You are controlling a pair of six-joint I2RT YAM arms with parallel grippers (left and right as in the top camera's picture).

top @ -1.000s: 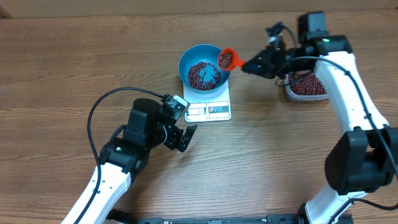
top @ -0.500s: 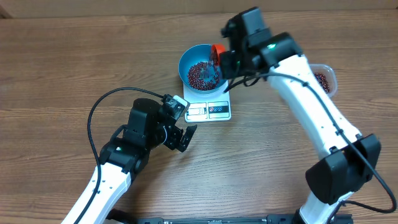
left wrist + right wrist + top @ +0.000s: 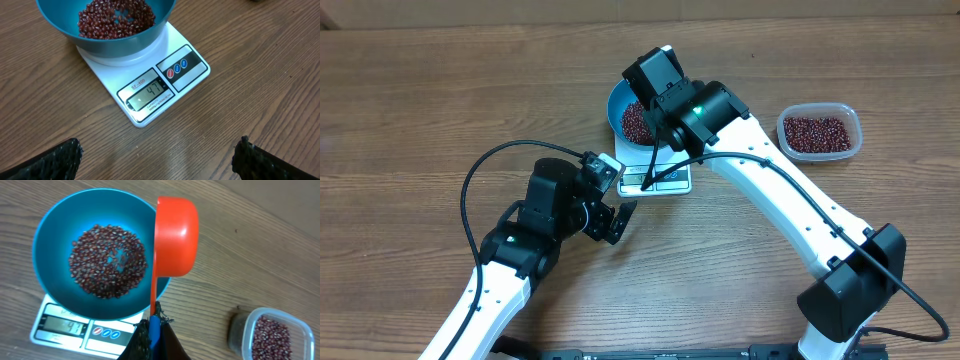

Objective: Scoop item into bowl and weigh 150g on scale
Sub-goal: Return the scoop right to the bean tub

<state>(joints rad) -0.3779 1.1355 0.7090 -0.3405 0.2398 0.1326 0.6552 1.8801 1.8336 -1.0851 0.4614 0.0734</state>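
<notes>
White arm links (image 3: 782, 203), black joints (image 3: 555, 197), looping black cable (image 3: 466, 195), green light (image 3: 699, 98)

Robot lab: left arm (image 3: 495, 290), right arm (image 3: 790, 215), wood-grain table (image 3: 410, 100) (black cable (image 3: 505, 146) looping).

Bright, even light is falling on the table (image 3: 420, 100) from above, and the wood grain is showing clearly across the whole overhead view. Shadows beside the right arm (image 3: 770, 200) are lying faint and soft-edged. In the left wrist view the scale (image 3: 112, 75) is sitting in sharp focus and its display (image 3: 150, 97) is reading cleanly without glare. The dark fingers (image 3: 52, 162) of the left gripper (image 3: 159, 162) are blurring at the near corners. In the right wrist view the orange scoop (image 3: 175, 235) is glowing strongly saturated. The bowl (image 3: 50, 245) is throwing a soft shadow onto the scale under it, and the tub (image 3: 272, 335) at the near right is looking slightly soft.
</notes>
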